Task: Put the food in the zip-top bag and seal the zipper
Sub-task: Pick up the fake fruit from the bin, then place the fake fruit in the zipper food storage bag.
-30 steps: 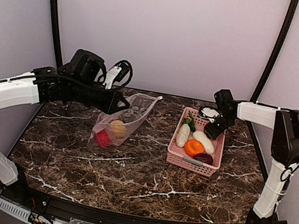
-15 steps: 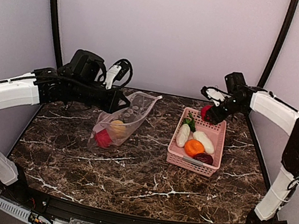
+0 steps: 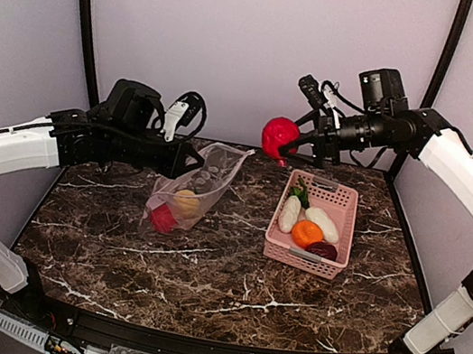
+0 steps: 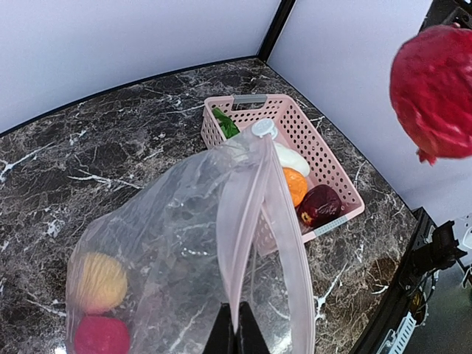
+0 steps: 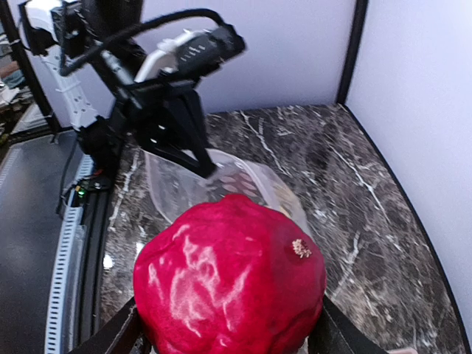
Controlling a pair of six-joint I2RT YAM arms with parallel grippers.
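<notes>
My left gripper [image 3: 195, 161] [image 4: 237, 324] is shut on the near lip of the clear zip-top bag [image 3: 190, 189] [image 4: 184, 251] and holds its mouth up and open. A yellow fruit [image 4: 97, 282] and a red fruit [image 4: 102, 335] lie inside the bag. My right gripper [image 3: 293, 144] [image 5: 225, 332] is shut on a red pomegranate [image 3: 278, 137] [image 5: 230, 280], high in the air between the bag and the pink basket [image 3: 345, 216]. The pomegranate also shows in the left wrist view [image 4: 434, 92]. White pieces [image 3: 289, 213], an orange [image 3: 306, 233], a dark red piece [image 3: 323, 249] and a green leafy piece [image 3: 300, 191] lie in the basket.
The pink basket [image 4: 324, 151] stands on the dark marble table [image 3: 219, 275] at the right. Black frame posts [image 3: 84, 13] rise at the back corners. The table's front edge has a black rail [image 3: 188, 347].
My right gripper lifted the red pomegranate out of the basket and carried it up and left toward the bag. The left gripper and bag held still.
</notes>
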